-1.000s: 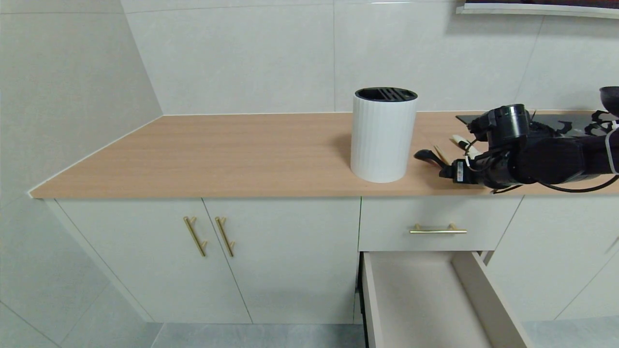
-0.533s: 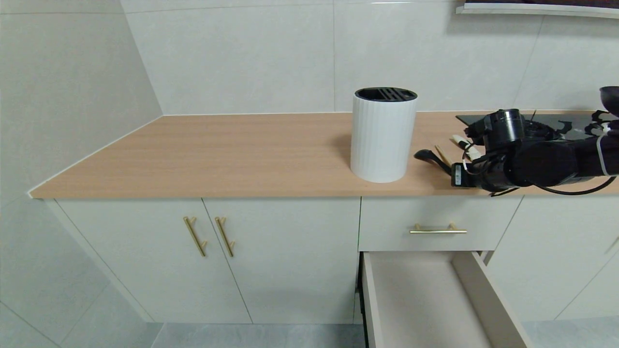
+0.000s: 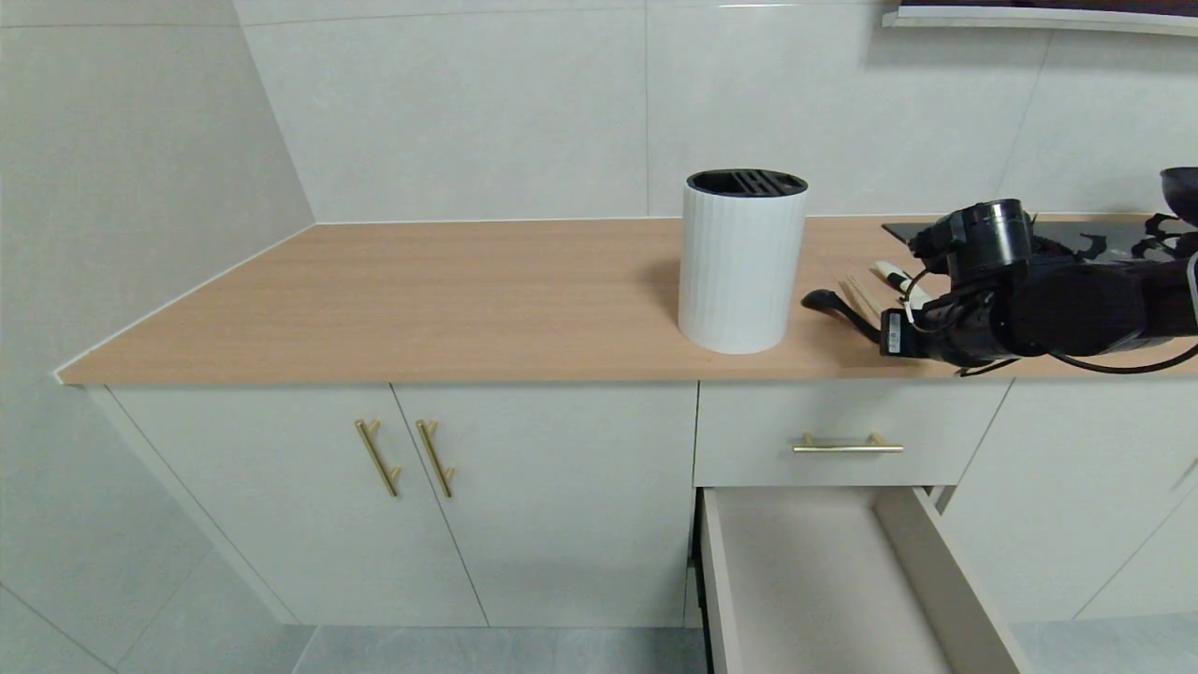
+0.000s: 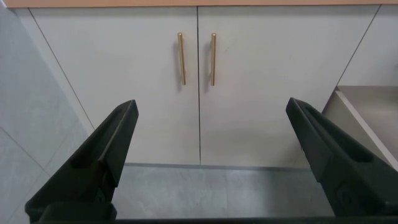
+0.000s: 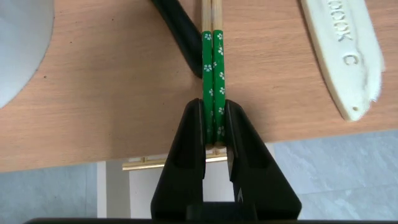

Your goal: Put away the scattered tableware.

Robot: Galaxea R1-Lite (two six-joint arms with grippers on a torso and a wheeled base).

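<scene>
The two chopsticks (image 5: 212,68), green at the butt end with small white flowers, lie side by side on the counter (image 3: 468,290) with their ends at its front edge. There the right pincer (image 5: 214,111) is clamped on both at once, one black finger on each side. Whether they have left the wood I cannot tell. The step in hand reads as the pick-up of this pair. The next move, as I judge it, calls for a lift clear of the counter, then a carry either to the white ribbed holder (image 3: 742,262) just to the left or down to the open drawer (image 3: 824,580) below. Tipping them upright without letting the pair scissor apart would be the fussy part. Just beside the chopsticks lies one black spoon (image 5: 177,31), its handle slanting close against them, so the lift should go straight up and not drag it along. One white utensil handle (image 5: 342,56) lies a little apart on the other side. That makes four loose pieces in all — two chopsticks, one spoon, one white piece — with one holder and one drawer pulled out beneath one shut drawer. The left pincer (image 4: 211,104) hangs low with its fingers wide apart and nothing between them, facing two cabinet doors with two brass handles (image 4: 181,59).
</scene>
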